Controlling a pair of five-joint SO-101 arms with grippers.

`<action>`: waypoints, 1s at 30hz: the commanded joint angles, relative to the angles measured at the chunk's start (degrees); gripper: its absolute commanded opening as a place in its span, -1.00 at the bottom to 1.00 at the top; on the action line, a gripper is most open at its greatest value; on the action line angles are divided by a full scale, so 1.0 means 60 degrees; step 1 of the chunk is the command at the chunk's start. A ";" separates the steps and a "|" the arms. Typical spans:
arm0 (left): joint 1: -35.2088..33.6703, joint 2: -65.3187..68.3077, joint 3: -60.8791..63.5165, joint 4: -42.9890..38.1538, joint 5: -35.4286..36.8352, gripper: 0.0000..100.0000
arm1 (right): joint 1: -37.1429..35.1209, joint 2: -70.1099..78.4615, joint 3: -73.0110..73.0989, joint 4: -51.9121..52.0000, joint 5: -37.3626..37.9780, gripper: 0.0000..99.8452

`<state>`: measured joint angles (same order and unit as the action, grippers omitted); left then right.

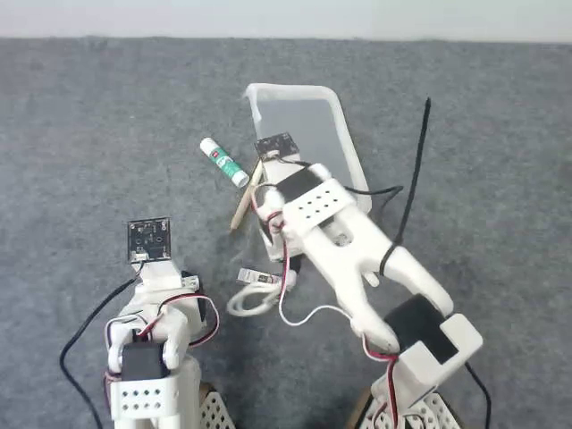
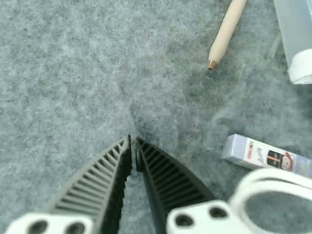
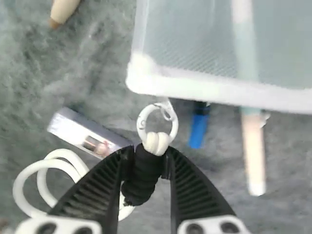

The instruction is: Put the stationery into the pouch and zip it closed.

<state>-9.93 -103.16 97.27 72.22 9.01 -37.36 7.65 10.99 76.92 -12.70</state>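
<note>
The pouch (image 1: 299, 125) lies mid-desk (image 1: 89, 134), its pull (image 3: 157, 142) in the right gripper (image 3: 146, 152). The glue stick (image 1: 223, 162) lies left of the pouch, the pencil (image 1: 243, 204) before the glue stick.

Bright, even diffuse light; shadows soft, faint.

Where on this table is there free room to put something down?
Bare grey mat left of the glue stick, and right of the black cable. Crowded beside the pouch: pencil, small box, white cord.
</note>
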 commanded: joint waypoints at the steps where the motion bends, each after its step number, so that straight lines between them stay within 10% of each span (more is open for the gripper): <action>1: -0.0029 -0.0278 -0.0125 0.0073 0.0029 -0.98 | 0.0242 -0.0784 0.0132 0.0022 0.0996 -0.99; 30: -0.0029 -0.0278 -0.0125 0.0073 0.0029 -0.98 | 0.0300 -0.2864 0.2286 -0.1267 0.1582 -0.99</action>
<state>-9.93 -103.16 97.27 72.22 9.01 -36.48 -3.52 22.86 72.44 -3.82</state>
